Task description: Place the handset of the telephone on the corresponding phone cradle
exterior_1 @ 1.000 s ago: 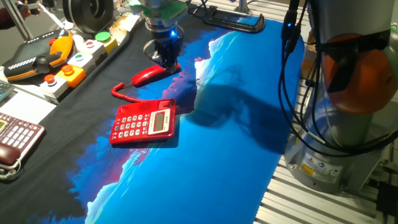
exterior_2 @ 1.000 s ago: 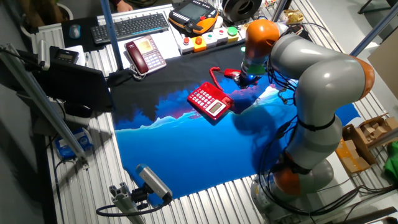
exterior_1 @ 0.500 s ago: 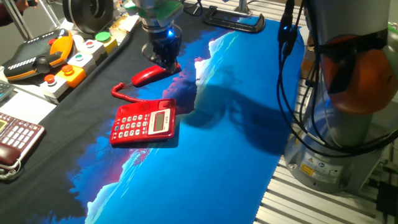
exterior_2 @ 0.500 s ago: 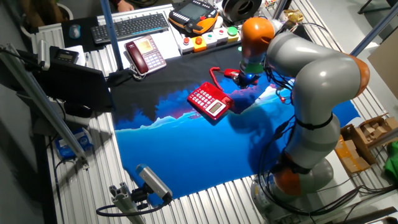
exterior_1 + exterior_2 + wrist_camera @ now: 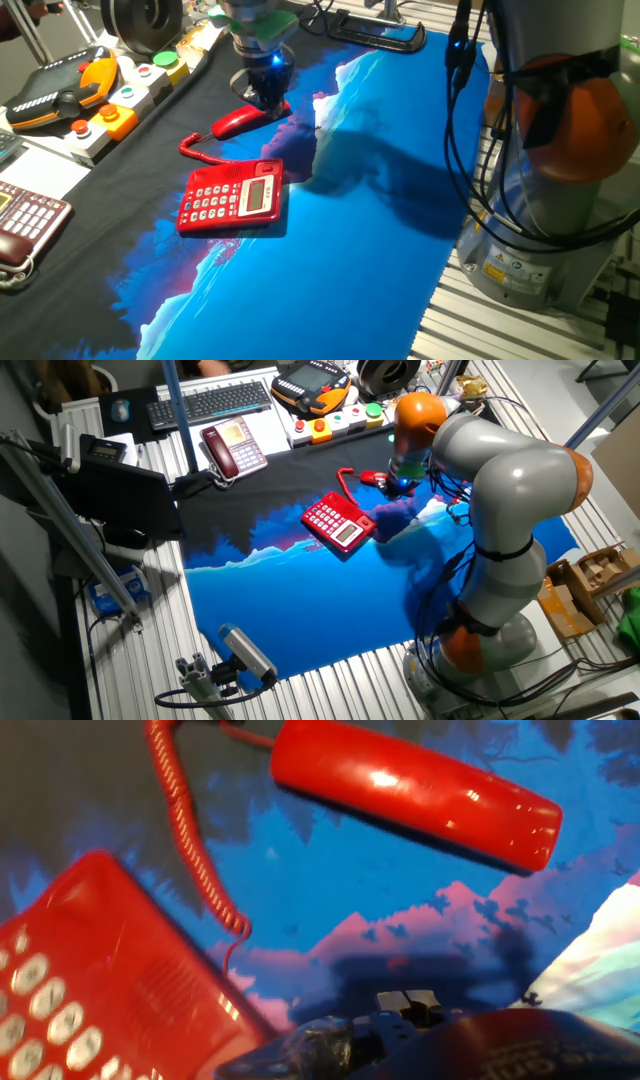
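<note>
Hand view: handset [image 5: 415, 790], glossy red, lying flat on the blue-and-black cloth [image 5: 360, 240], off its cradle and apart from the telephone [image 5: 232, 196], joined by coiled cord [image 5: 190, 840]. Gripper [image 5: 268, 100] directly over the handset's end; fingers shut.
</note>
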Motion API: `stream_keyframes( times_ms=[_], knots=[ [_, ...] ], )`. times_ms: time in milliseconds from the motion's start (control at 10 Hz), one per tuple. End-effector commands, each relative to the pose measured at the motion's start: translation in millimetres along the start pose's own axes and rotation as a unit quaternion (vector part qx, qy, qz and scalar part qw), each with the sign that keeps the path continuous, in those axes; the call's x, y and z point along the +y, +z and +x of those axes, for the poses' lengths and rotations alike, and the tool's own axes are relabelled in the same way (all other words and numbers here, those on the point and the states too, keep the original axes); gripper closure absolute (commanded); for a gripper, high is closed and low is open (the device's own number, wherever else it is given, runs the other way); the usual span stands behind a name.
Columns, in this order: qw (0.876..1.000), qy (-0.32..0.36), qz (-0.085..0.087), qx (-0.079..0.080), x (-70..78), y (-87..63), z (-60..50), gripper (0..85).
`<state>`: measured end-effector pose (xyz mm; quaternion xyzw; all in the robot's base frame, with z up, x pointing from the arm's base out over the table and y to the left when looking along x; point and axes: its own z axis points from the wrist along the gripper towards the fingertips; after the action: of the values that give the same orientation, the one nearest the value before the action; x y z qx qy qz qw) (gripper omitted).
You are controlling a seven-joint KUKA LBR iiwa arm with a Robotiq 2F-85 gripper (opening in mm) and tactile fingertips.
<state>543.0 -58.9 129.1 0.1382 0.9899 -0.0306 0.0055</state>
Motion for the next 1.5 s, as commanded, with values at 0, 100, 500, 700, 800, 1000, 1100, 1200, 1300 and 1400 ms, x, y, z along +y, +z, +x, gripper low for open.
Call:
stream_keyframes(
  times_ms=[0, 100, 500, 700, 800, 1000, 1100, 1200, 1300, 1400],
  knots=[
    [1.000, 0.008, -0.004, 0.003, -3.0, -0.4, -3.2, 84.3],
    [1.000, 0.022, -0.008, 0.005, -7.6, 0.7, -6.9, 84.3],
    [0.999, 0.049, -0.005, -0.005, -18.7, 15.4, -23.9, 84.3],
    [0.999, 0.050, -0.009, 0.000, -29.2, 20.9, -29.3, 84.3],
    [0.998, 0.054, -0.016, 0.002, -38.9, 25.6, -31.6, 84.3],
    [0.995, 0.100, -0.002, -0.003, -44.5, 34.4, -33.6, 84.3],
    [0.994, 0.112, -0.004, -0.004, -46.2, 35.6, -33.6, 84.3],
    [0.993, 0.119, -0.014, 0.002, -48.1, 35.6, -34.4, 84.3],
    [0.992, 0.127, -0.021, 0.006, -47.1, 35.5, -34.8, 84.3],
    [0.990, 0.135, -0.039, 0.010, -46.0, 33.4, -35.6, 84.3]
  ],
)
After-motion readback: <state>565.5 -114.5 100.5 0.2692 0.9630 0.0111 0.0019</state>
